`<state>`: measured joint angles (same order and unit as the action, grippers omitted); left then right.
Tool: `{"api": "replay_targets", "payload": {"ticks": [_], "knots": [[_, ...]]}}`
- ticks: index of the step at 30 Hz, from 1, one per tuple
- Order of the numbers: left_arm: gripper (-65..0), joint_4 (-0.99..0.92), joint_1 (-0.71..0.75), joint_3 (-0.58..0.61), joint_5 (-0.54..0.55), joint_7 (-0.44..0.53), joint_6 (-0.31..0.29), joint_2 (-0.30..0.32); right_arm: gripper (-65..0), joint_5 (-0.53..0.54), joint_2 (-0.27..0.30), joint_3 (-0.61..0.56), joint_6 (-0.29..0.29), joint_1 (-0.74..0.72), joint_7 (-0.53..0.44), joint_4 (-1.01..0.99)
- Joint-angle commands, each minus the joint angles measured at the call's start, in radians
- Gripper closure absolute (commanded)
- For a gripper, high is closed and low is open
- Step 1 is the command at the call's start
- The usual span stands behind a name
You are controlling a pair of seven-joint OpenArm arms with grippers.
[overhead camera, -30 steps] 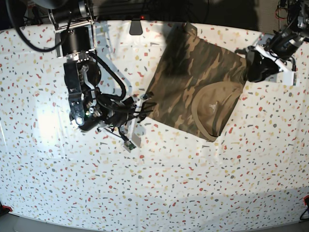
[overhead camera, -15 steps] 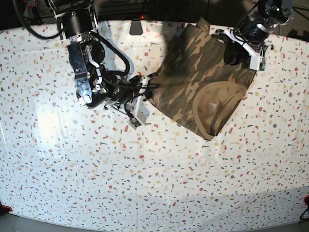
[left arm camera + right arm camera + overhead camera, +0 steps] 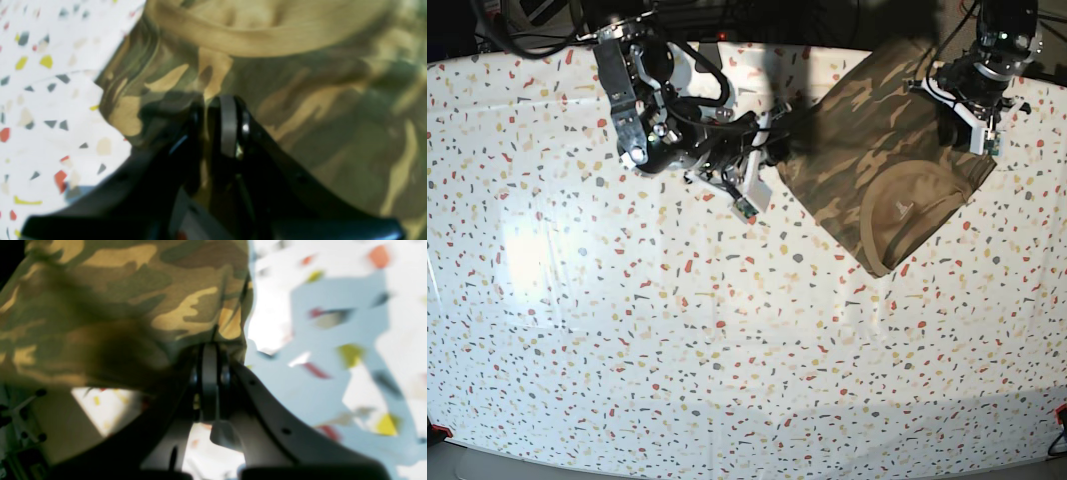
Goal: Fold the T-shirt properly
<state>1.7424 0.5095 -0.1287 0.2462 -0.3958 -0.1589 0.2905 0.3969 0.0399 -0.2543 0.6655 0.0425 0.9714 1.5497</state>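
Note:
The camouflage T-shirt point(image 3: 877, 170) lies folded near the table's far right, its tan ribbed collar point(image 3: 907, 215) facing the near side. My left gripper point(image 3: 954, 112) is shut on the T-shirt's right edge; the left wrist view shows its jaws point(image 3: 217, 130) pinching camouflage cloth point(image 3: 317, 110). My right gripper point(image 3: 777, 150) is shut on the T-shirt's left corner; the right wrist view shows the fingers point(image 3: 208, 380) clamping the cloth's edge point(image 3: 230, 320), lifted a little off the table.
The white tabletop with coloured terrazzo flecks point(image 3: 727, 350) fills the view. Dark robot bases and cables point(image 3: 717, 20) run along the far edge. A small camera is fixed to the right arm's wrist.
Both arms moved toward the far right and carried the T-shirt with them. The T-shirt has shifted right and farther back on the table.

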Motion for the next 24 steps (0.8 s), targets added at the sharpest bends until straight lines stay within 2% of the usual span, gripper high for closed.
{"api": "replay_targets", "payload": {"ticks": [1, 5, 10, 13, 16, 24], "knots": [[-7.9, -0.005, -0.018, -0.006, 0.004, 0.032, 0.003, 0.011, 0.0, -0.005, -0.001, -0.002, 0.01, -0.004, 0.024, 0.016], [-7.9, -0.007, -0.051, -0.052, 0.024, 0.076, 0.014, 0.024, 0.0, -0.004, -0.001, -0.001, 0.009, -0.014, 0.019, 0.017], [-7.9, 0.028, -0.064, -0.101, 0.1, 0.075, 0.013, 0.055, 0.0, -0.004, -0.001, -0.001, 0.009, -0.014, 0.019, 0.017], [-7.9, 0.047, -0.051, -0.11, 0.114, 0.04, 0.014, 0.108, 0.0, -0.004, -0.001, -0.001, 0.009, -0.014, 0.019, 0.017], [-7.9, 0.047, -0.018, -0.131, 0.199, -0.002, 0.051, 0.144, 0.0, -0.013, -0.001, -0.001, 0.009, -0.014, 0.019, 0.017], [-7.9, 0.046, 0.091, -0.132, 0.2, 0.001, 0.058, 0.123, 0.0, -0.03, -0.013, -0.002, 0.008, -0.014, 0.013, 0.017]]}}
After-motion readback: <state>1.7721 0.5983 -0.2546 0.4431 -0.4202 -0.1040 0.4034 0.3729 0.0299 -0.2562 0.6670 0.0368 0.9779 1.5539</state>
